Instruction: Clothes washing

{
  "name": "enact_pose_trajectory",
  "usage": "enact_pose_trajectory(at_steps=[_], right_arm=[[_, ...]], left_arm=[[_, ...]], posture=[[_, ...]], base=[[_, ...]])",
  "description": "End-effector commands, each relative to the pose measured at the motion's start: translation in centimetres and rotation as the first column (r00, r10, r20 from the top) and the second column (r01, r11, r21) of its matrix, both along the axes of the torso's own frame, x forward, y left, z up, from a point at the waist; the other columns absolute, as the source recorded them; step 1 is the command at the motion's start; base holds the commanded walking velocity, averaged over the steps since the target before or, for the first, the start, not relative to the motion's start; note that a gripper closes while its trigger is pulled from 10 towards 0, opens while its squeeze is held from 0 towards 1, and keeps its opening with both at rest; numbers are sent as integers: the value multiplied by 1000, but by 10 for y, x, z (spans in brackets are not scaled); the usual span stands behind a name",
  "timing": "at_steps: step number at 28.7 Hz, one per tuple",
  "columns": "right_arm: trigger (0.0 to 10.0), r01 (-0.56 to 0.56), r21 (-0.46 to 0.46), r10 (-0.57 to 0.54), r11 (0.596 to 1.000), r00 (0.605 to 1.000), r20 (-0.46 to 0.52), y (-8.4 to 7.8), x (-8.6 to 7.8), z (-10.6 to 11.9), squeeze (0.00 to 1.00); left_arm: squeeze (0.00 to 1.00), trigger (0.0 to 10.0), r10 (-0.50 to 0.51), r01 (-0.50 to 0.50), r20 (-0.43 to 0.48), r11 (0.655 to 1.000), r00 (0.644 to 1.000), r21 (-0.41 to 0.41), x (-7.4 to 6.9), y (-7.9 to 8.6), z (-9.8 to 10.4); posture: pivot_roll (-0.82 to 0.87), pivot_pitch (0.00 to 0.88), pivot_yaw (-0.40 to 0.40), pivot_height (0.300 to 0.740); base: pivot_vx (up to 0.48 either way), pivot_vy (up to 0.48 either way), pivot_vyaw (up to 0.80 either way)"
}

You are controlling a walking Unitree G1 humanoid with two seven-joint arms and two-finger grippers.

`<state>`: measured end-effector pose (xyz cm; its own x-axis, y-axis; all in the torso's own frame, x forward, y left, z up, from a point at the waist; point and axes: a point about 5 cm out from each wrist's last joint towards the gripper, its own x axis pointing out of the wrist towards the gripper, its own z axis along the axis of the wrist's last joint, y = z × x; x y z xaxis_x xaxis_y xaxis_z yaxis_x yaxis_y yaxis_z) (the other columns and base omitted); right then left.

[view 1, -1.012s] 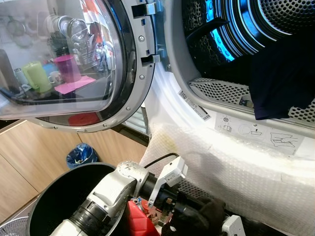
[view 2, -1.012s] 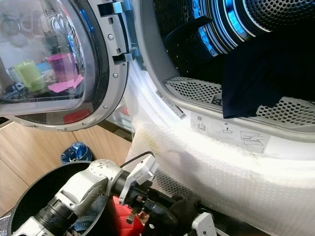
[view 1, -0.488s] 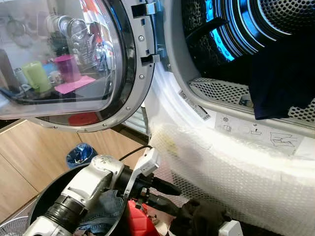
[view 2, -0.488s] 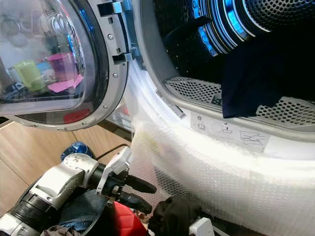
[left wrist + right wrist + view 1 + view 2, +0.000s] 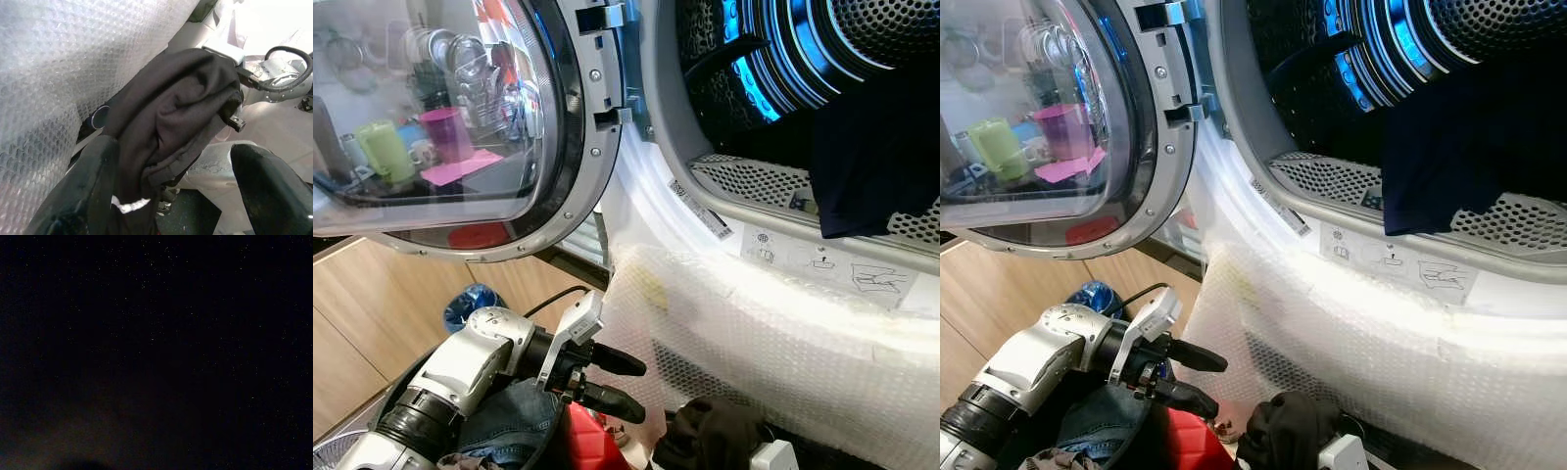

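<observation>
1. Black crumpled garment (image 5: 713,433) bunched low against the bubble wrap (image 5: 783,343), below the washer drum (image 5: 783,59).
2. We can't tell its long axis.
3. Our left hand (image 5: 631,387) is spread open, empty, just beside it.

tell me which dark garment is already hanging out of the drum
The navy garment draped over the drum's lower lip, at upper right. The black garment is low down by the bubble wrap, just ahead of the open left gripper.
</observation>
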<state>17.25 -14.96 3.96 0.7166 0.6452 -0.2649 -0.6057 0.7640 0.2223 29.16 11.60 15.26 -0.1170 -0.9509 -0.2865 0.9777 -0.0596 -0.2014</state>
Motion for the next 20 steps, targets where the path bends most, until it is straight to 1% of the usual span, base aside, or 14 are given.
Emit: enact_pose_trajectory(at_steps=[1, 4, 6, 8, 9, 10, 11, 12, 13, 14, 15, 17, 19, 20], right_arm=[[0, 0, 11, -1, 1000, 1000, 19, 5, 3, 2, 0], [0, -3, 14, 3, 1000, 1000, 4, 8, 1, -4, 0], [0, -16, 10, 17, 1000, 1000, -19, 8, -3, -8, 0], [0, -15, 5, 15, 1000, 1000, -20, 7, -4, -8, 0], [0, -11, 2, 11, 1000, 1000, -19, 5, -5, -7, 0], [0, -7, 2, 7, 1000, 1000, -18, 4, -5, -7, 0], [0, -4, 1, 4, 1000, 1000, -16, 2, -6, -6, 0], [0, -4, 1, 4, 1000, 1000, -16, 2, -6, -6, 0], [0, -5, -2, 5, 1000, 1000, -10, 0, -8, -4, 0], [0, -6, -4, 6, 1000, 1000, -8, 0, -8, -4, 0], [0, -10, -8, 10, 1000, 1000, -6, -1, -11, -3, 0], [0, -19, -8, 19, 1000, 1000, -8, -1, -14, -2, 0], [0, -38, -15, 38, 999, 999, -12, -1, -18, -1, 0], [0, -29, -16, 29, 999, 1000, 3, -3, -18, 3, 0]], left_arm=[[1000, 10000, 20, -20, 28, 1000, 999, 11, 5, 8, 7], [1000, 10000, 25, -24, 41, 1000, 999, -16, 8, 9, 16], [1000, 10000, 35, -34, 11, 994, 999, -105, 9, 7, 27], [1000, 10000, 34, -34, 0, 991, 999, -126, 8, 9, 30], [1000, 10000, 29, -29, -6, 992, 1000, -125, 7, 11, 29], [1000, 10000, 31, -31, -4, 995, 1000, -99, 6, 14, 26], [1000, 10000, 37, -36, 12, 999, 999, -41, 6, 18, 20], [1000, 10000, 37, -36, 12, 999, 999, -41, 6, 18, 20], [557, 10000, 78, -91, 95, 986, 992, 142, 9, 29, -2], [557, 10000, 88, -117, 142, 970, 986, 214, 10, 34, -10], [0, 10000, 146, -241, 285, 913, 947, 331, 19, 41, -29], [0, 10000, 235, -366, 373, 870, 897, 332, 28, 42, -39], [0, 10000, 352, -475, 403, 840, 845, 264, 35, 38, -45], [0, 10000, 359, -474, 393, 844, 847, 250, 34, 35, -47]], posture=[[5, 0, 145, 740], [16, 0, 142, 740], [21, 0, 137, 740], [21, 0, 137, 740], [19, 0, 141, 740], [19, 0, 137, 740], [19, 0, 137, 740], [19, 0, 137, 740], [19, 0, 137, 740], [19, 0, 137, 740], [19, 0, 136, 740], [14, 0, 128, 740], [19, 0, 125, 740], [16, 0, 128, 740]], base=[[0, 0, 0], [0, 0, 0], [0, 0, 0], [0, 0, 0], [0, 0, 0], [0, 0, 0], [0, 0, 0], [0, 0, 0], [0, 0, 0], [0, 0, 0], [0, 0, 0], [0, 0, 0], [0, 0, 0], [0, 0, 0]])
